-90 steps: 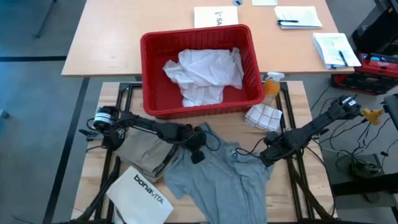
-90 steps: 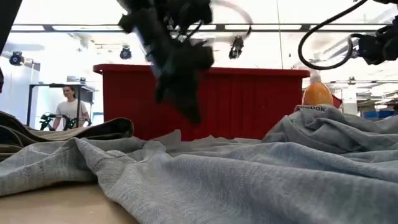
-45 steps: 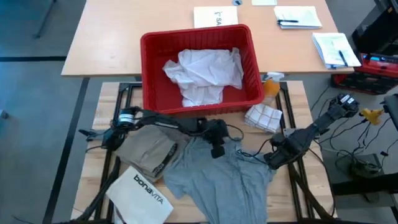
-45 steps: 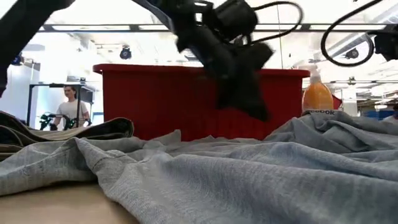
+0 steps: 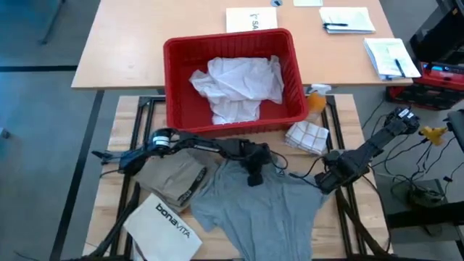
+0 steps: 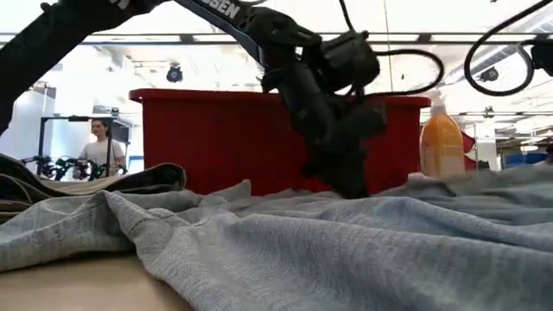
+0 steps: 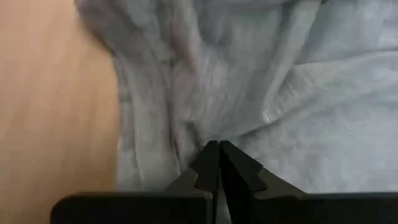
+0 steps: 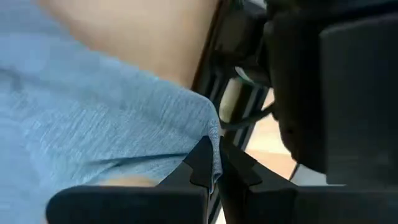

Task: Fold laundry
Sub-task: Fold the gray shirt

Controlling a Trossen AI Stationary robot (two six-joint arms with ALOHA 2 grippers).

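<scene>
The grey T-shirt [image 5: 261,210] lies spread on the near middle of the table. A khaki-tan piece [image 5: 170,177] lies to its left, with its edge under the shirt. The white shirt [image 5: 235,87] lies crumpled in the red basket [image 5: 174,80] at the far side. My left gripper [image 5: 254,176] is down on the T-shirt's far part and shut on its cloth. My right gripper [image 5: 324,181] is at the T-shirt's right edge and shut on it. My left gripper pinches a gathered fold of the T-shirt [image 7: 205,134] between its two fingers, near the shirt's far edge. It comes from above, slanting down from the left. The cloth around the fold stays on the table in wrinkles. My right gripper pinches the T-shirt's right edge [image 8: 208,134] between its two fingers, reaching in from the table's right side. That edge is raised a little off the table and the rest of the shirt lies flat.
A stiff white bag printed "bonavita" [image 5: 163,225] lies at the near left. A checked cloth [image 5: 308,136] and an orange bottle [image 5: 317,100] sit right of the basket. Papers lie on the far table. A person [image 6: 98,149] stands in the room beyond.
My left gripper has moved toward the table's right edge along the T-shirt's far part and come down onto it. My right gripper has moved toward the right edge with the shirt's edge. The shirt's right side, bunched up before, now lies lower and more spread out.
</scene>
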